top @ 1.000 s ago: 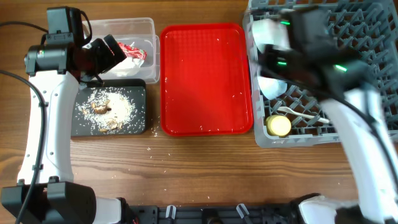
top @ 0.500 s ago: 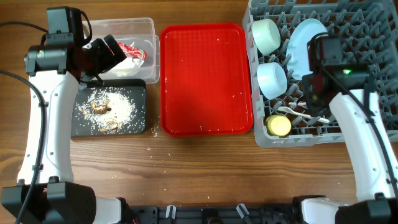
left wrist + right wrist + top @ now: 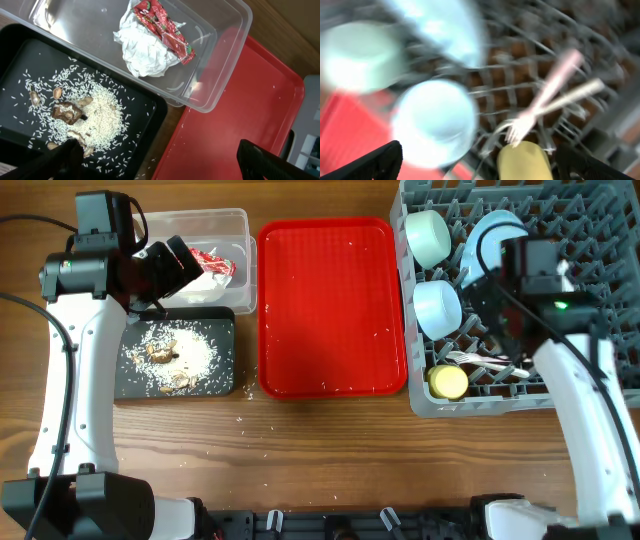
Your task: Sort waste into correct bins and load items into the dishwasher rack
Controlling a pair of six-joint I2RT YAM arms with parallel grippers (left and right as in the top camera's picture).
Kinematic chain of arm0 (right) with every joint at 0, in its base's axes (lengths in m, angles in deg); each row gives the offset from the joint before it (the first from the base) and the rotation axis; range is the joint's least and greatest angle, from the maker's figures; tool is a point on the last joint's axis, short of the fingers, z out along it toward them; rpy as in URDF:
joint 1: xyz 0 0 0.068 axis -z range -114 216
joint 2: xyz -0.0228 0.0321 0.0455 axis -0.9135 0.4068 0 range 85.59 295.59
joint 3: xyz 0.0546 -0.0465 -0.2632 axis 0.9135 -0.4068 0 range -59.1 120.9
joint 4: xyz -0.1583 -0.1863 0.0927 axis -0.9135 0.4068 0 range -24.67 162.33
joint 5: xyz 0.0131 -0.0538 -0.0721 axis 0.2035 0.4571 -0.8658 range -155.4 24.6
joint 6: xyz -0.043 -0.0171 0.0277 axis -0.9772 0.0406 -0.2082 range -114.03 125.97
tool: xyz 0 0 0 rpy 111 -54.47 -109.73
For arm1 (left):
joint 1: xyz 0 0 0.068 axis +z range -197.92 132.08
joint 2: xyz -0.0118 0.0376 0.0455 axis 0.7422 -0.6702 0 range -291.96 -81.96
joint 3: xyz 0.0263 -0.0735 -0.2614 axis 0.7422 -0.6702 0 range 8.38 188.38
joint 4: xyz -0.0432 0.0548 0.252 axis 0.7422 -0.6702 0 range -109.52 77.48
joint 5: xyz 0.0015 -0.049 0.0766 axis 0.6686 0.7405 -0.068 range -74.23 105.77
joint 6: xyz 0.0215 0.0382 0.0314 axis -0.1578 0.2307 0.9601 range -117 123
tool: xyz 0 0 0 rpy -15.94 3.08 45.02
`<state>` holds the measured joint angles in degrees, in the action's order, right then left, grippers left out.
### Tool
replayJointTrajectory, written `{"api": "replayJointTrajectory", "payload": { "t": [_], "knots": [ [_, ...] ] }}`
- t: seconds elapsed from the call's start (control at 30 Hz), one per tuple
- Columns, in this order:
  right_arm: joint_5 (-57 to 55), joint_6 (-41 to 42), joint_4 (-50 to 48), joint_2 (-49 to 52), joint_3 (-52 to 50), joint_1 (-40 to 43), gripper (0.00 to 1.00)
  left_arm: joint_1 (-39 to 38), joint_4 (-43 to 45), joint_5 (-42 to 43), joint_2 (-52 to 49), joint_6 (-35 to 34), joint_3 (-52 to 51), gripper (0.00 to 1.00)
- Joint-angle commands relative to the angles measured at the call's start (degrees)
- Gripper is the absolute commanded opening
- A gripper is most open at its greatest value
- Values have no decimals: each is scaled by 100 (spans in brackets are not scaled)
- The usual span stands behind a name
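Wood table point(image 3: 330, 455) w/ stray rice grains point(image 3: 240, 418) nr black tray point(image 3: 224, 380); L & R jaws both apart, empty.

A red-and-white wrapper point(image 3: 167, 25) and white tissue point(image 3: 142, 55) are showing through the clear tub point(image 3: 75, 20); white rice point(image 3: 102, 107) is speckling the black tray point(image 3: 142, 110); the grey rack point(image 3: 590, 220) is holding mint bowls point(image 3: 437, 305) and a yellow cup point(image 3: 448, 382).

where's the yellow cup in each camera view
overhead: the yellow cup sits lower right, in the bottom-left corner of the grey rack.
left wrist: not in it.
right wrist: blurred at the bottom edge, right of centre, just below the white fork.
landmark: the red tray, centre overhead, right side in left wrist, apparently the red blur lower left in right wrist.
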<state>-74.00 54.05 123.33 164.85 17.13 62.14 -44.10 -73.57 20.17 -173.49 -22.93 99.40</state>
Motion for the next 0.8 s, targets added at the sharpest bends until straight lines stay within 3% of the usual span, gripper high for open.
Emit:
{"api": "replayJointTrajectory", "payload": {
  "t": [0.0, 0.23, 0.5, 0.63, 0.77],
  "knots": [
    [1622, -3838, 234, -946, 586, -195, 100, -17, 13, 66, -42, -4, -44, 100],
    [1770, -3899, 297, -1908, 588, -262, 100, -17, 13, 66, -42, -4, -44, 100],
    [1657, -4216, 267, -1945, 566, -334, 100, -17, 13, 66, -42, -4, -44, 100],
    [1491, -4210, -876, -2376, -15, -361, 100, -17, 13, 66, -42, -4, -44, 100],
    [1504, -4356, -2988, -3550, -1899, -289, 100, -17, 13, 66, -42, -4, -44, 100]
  ]
}}
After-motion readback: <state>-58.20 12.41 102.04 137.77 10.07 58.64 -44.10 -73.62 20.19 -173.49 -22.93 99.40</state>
